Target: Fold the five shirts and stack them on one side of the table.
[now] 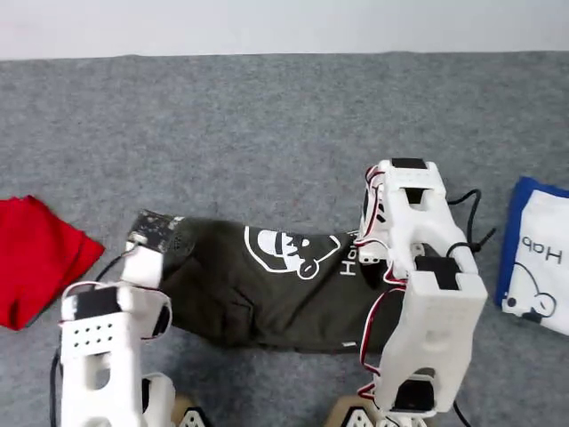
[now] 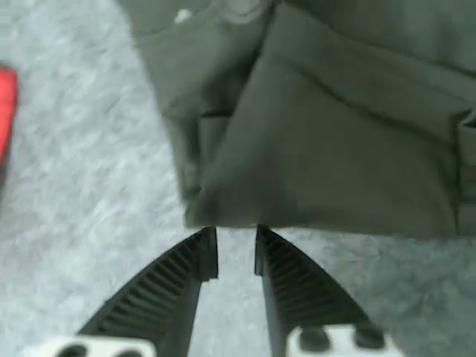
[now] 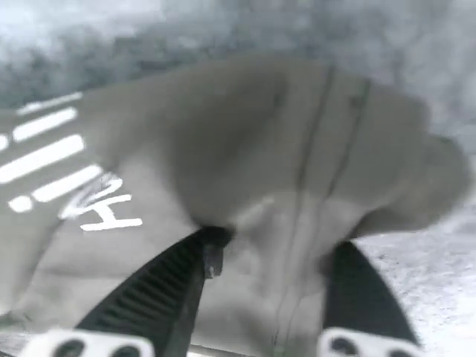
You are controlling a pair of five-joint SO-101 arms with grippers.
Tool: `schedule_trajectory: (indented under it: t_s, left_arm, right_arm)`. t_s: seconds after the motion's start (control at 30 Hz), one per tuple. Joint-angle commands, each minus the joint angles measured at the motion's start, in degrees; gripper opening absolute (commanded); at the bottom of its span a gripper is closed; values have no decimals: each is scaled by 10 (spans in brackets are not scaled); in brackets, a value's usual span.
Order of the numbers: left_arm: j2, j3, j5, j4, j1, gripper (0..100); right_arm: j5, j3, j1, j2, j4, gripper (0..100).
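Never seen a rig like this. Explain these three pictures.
These are two white robot arms at a grey table. The high view looks down on the left arm and right arm. The other two pictures come from a camera on each wrist, looking along its black pincer. On the table lie a dark shirt in the middle, a red shirt beside the left arm and a white shirt beside the right. The left gripper is open at the dark shirt's edge. The right gripper is open, with that shirt's cloth bunched between its jaws.

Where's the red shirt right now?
High view: the red folded shirt lies at the grey table's left edge, apart from the dark olive shirt.
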Motion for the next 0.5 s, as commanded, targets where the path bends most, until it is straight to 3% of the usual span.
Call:
schedule_trajectory:
  t_s: [0.0, 0.2, 0.47]
  left_arm:
    - [-2, 38, -4, -65, 34, 93]
    - [-3, 62, -4, -136, 89, 6]
    - [-3, 86, -3, -164, 116, 6]
  right_arm:
    - [-2, 5, -3, 24, -12, 50]
    - [3, 5, 7, 26, -12, 12]
    - [60, -11, 88, -15, 3, 11]
